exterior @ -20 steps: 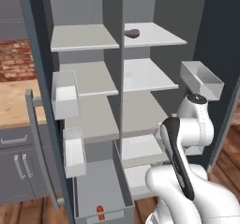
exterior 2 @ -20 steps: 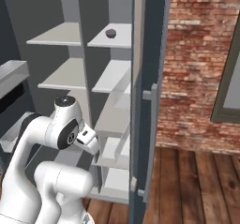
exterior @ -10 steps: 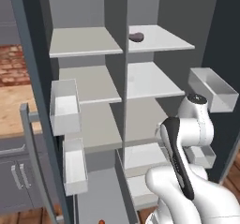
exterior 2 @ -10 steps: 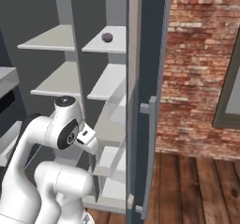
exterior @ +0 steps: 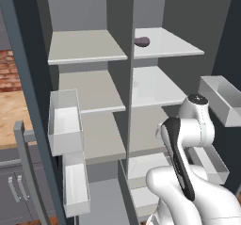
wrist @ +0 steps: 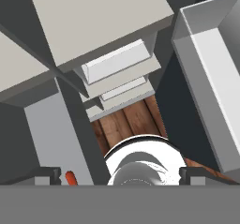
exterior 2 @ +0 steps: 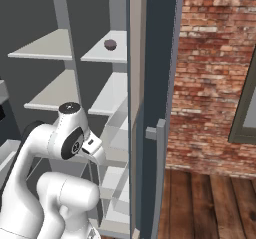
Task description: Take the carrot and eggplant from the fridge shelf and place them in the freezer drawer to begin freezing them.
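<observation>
The eggplant [exterior: 141, 41], a dark rounded lump, lies on the top right fridge shelf [exterior: 164, 45]; the right base view shows the eggplant [exterior 2: 110, 44] at the same spot. In the hand view the carrot [wrist: 71, 177], a small orange-red stick, lies on the grey floor of the freezer drawer [wrist: 51, 124], close to my left fingertip [wrist: 47, 174]. My gripper [wrist: 121, 175] is open, its tips far apart with nothing held, and it looks down past the shelves. The drawer's grey inside [exterior: 101, 200] shows at the bottom of the left base view.
White translucent door bins hang on the left door [exterior: 66, 125] and the right door [exterior: 221, 99]; one bin [wrist: 211, 78] is near the hand. The open door's edge [exterior 2: 150, 108] stands right of my arm. Beyond it are a brick wall [exterior 2: 215, 73] and wooden floor.
The whole picture has shifted down and grown as the cameras moved nearer. The drawer's front and the carrot have left the left base view. My arm keeps its pose.
</observation>
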Controlling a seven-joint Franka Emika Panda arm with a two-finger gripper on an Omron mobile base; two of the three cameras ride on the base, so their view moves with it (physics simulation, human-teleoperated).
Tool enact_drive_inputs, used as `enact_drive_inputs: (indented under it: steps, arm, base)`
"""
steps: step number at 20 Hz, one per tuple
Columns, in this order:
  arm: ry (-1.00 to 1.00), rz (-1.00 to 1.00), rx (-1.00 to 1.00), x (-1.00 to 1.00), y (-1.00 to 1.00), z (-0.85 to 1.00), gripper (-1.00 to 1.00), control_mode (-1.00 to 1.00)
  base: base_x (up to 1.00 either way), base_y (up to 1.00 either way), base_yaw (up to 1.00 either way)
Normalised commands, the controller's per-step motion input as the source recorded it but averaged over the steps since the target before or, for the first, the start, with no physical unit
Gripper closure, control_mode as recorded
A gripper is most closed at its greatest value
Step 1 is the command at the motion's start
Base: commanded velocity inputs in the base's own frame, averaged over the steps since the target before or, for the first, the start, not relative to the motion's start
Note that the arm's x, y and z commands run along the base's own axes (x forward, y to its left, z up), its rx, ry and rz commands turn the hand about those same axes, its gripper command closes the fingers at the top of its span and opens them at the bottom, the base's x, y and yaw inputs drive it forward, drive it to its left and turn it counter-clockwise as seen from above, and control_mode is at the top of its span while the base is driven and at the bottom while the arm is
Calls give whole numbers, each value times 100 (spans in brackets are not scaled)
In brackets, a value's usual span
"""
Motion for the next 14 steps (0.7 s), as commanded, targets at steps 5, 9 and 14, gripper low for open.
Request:
enact_drive_inputs:
  steps: [5, 9, 14]
  arm:
    - [0, 0, 0, 0, 0, 0, -100, 100]
    - [-5, 0, 0, 0, 0, 21, -100, -100]
    - [-32, 0, -8, 12, 0, 100, -100, -100]
  base:
    - [18, -1, 0]
    - [0, 0, 0]
    - [0, 0, 0]
